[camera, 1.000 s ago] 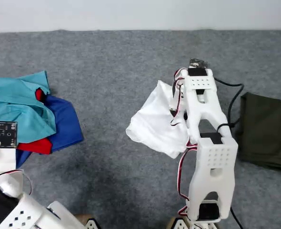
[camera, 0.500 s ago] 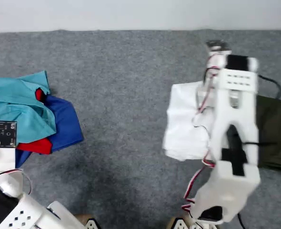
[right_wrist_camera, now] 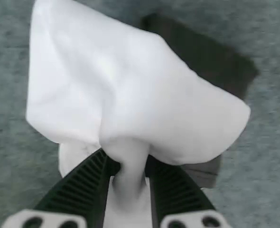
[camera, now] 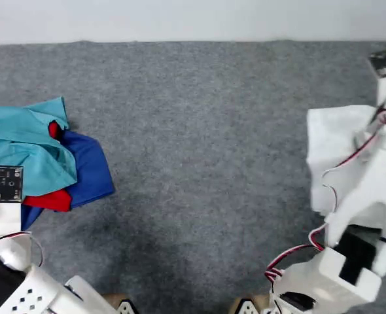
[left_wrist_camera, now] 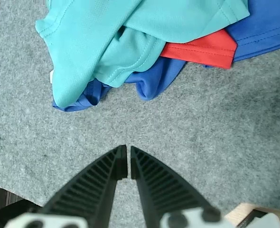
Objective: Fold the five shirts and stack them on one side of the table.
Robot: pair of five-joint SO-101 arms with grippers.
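Grey, felt-like covering runs right across the bench (camera: 199,131), and a pale wall (camera: 180,19) closes off its far edge. In the left wrist view a dark strip borders the grey on one side, with a sliver of wood colour at one corner.

Over on the left side sits the loose pile: the teal shirt (camera: 23,147) (left_wrist_camera: 130,42) crumpled on top, the red shirt (camera: 49,199) (left_wrist_camera: 201,47) peeking out from under it, the blue shirt (camera: 88,170) (left_wrist_camera: 154,80) spreading out beneath both. None of the three is folded. The left arm (camera: 10,281) sits at the near left corner, its small circuit board overlapping the teal cloth in the high view. The left gripper (left_wrist_camera: 128,149) hangs above bare grey just beside the pile, fingers almost together with a thin slit between them, and nothing in them.

Now the right side. The right arm (camera: 363,216) stretches along the bench's right edge and covers much of what lies there. The right gripper (right_wrist_camera: 126,159) is clamped on a bunched fold of the white shirt (camera: 333,154) (right_wrist_camera: 130,95), which billows out ahead of the fingers. Behind it is the dark shirt (right_wrist_camera: 206,57), folded flat and partly hidden by the white cloth; whether the two touch I cannot tell.
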